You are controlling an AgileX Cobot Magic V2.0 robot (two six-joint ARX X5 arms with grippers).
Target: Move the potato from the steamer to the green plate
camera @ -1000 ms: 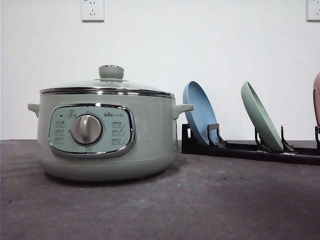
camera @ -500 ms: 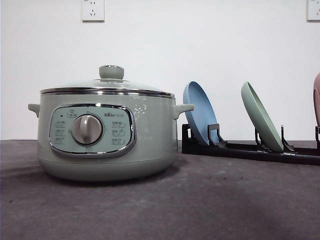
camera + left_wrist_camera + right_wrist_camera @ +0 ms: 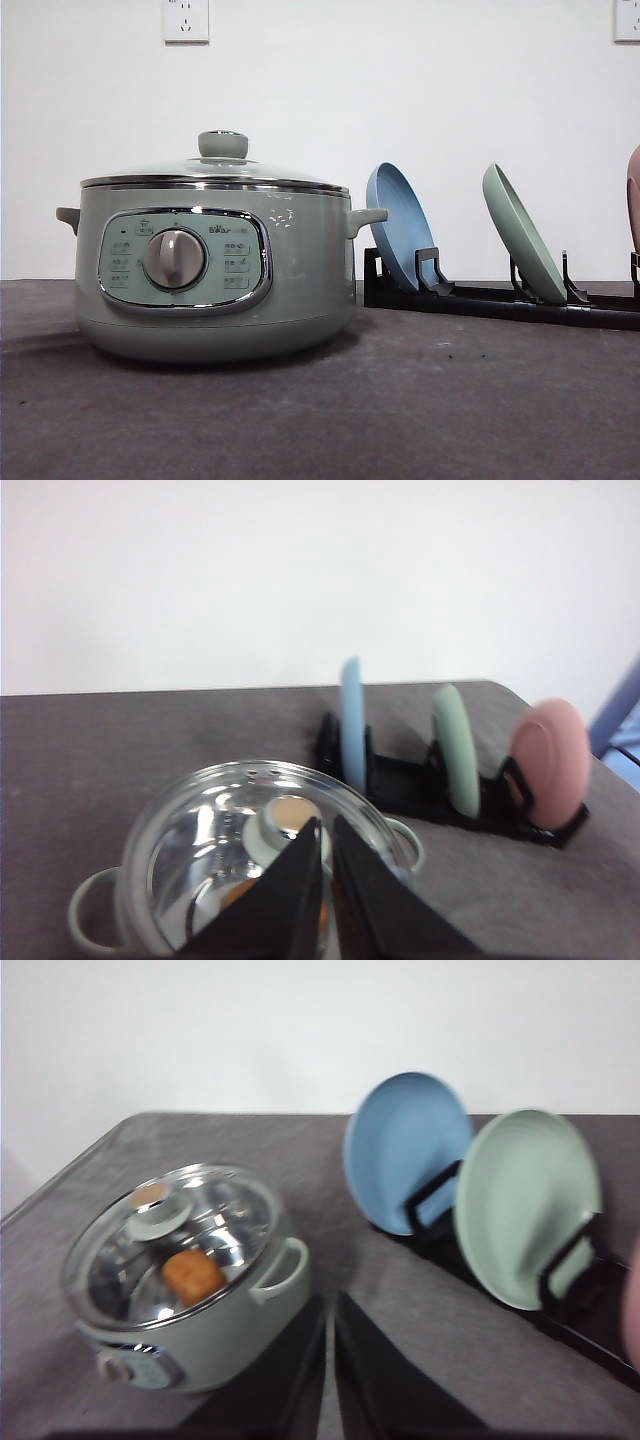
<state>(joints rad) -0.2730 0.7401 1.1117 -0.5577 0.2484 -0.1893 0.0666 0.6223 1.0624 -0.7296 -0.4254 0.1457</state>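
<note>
Steamer (image 3: 212, 270) lidded, left on the table; green plate (image 3: 527, 1202) propped upright in the rack (image 3: 500, 297). Potato (image 3: 193, 1275) inside, under glass lid (image 3: 255, 855). Both grippers (image 3: 327, 828) (image 3: 330, 1305) narrowed to slits, empty. Risk: slipping off the small lid knob (image 3: 222, 144), dropping glass.

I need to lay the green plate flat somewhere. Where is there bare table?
Bare table lies in front of the rack, right of the steamer. More lies before the steamer. It is crowded at the back right, where the blue plate, green plate and a pink plate stand in the rack.
</note>
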